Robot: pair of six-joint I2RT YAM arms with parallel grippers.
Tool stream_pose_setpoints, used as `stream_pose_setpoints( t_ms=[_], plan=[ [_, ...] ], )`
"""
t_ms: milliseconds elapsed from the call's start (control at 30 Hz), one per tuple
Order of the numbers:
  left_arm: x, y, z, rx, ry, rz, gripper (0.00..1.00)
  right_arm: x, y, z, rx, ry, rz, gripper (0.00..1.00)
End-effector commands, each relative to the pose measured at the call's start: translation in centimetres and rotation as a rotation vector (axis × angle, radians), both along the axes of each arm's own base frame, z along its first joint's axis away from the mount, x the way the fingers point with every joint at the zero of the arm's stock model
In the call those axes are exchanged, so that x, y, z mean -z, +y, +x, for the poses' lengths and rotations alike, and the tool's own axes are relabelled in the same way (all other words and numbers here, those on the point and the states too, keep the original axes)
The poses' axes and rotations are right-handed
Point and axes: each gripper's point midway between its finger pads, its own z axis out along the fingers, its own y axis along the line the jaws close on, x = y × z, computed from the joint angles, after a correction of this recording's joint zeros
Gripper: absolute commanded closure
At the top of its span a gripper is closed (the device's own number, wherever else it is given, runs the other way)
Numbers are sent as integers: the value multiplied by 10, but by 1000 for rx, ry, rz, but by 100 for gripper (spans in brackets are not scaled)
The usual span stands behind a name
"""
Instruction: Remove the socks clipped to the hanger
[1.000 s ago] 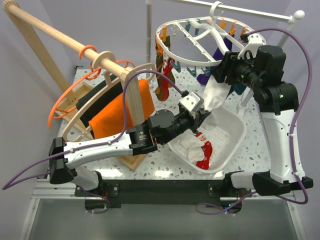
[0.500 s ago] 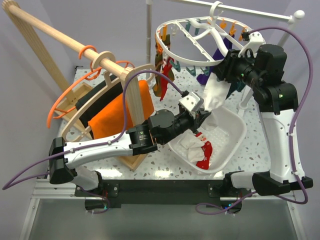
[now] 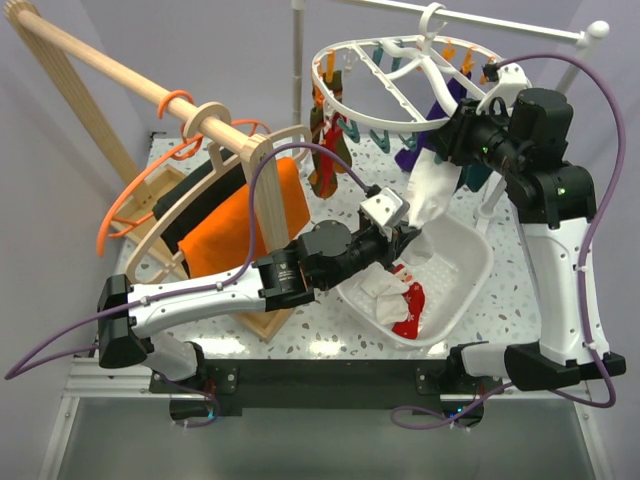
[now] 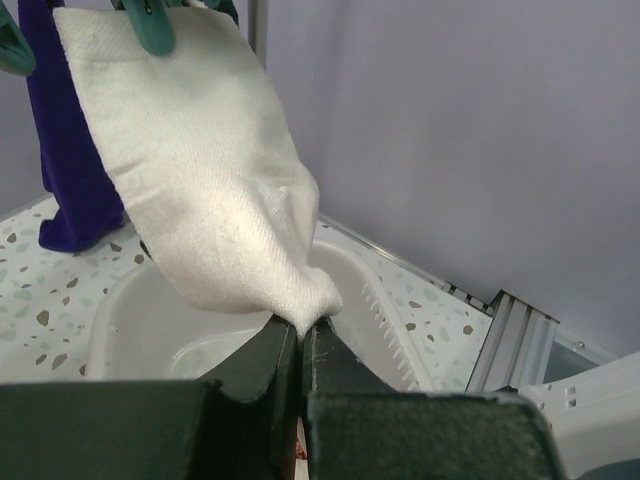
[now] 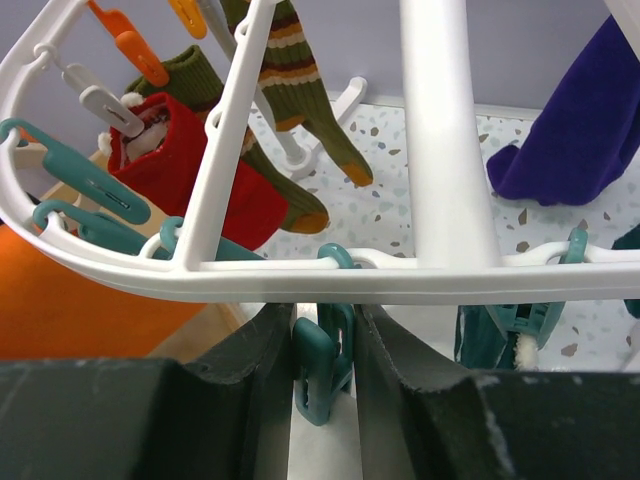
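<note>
The white oval hanger (image 3: 345,95) hangs from the rail at the back. A white sock (image 3: 432,188) hangs from a teal clip (image 4: 150,25) at its right side. My left gripper (image 3: 408,232) is shut on that sock's lower tip (image 4: 302,325) above the basin. My right gripper (image 3: 447,140) is under the hanger's rim (image 5: 350,280), its jaws pressed on both sides of a teal clip (image 5: 325,360). A red sock (image 5: 190,170), a green brown-striped sock (image 5: 290,70) and a purple sock (image 5: 570,130) are clipped on too.
A white basin (image 3: 470,262) below holds a red sock with white marks (image 3: 410,305) and a white sock (image 3: 378,288). Wooden hangers with orange cloth (image 3: 255,215) and black cloth stand at left. A wooden rod (image 3: 110,70) crosses the back left. A thin orange hanger (image 3: 125,210) hangs there.
My right gripper and the hanger's right side have shifted slightly up and right. The white sock is pulled a little straighter. The left gripper keeps its hold.
</note>
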Motion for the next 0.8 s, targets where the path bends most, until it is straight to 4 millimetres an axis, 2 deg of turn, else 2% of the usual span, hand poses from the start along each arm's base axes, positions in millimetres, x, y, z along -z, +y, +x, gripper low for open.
stream_pose_setpoints(
  t_ms=[0,267,533,767],
  plan=[
    [-6,7,-10,42,7,-13,100,-14,-3,-1,15,-32,5,100],
    [2,13,-19,81,21,8,100,-16,-4,-2,19,-25,12,100],
    [21,12,-27,124,46,38,92,-15,0,-6,1,-7,24,100],
    [32,5,-42,221,28,54,83,-21,1,-15,-14,-10,29,100]
  ],
)
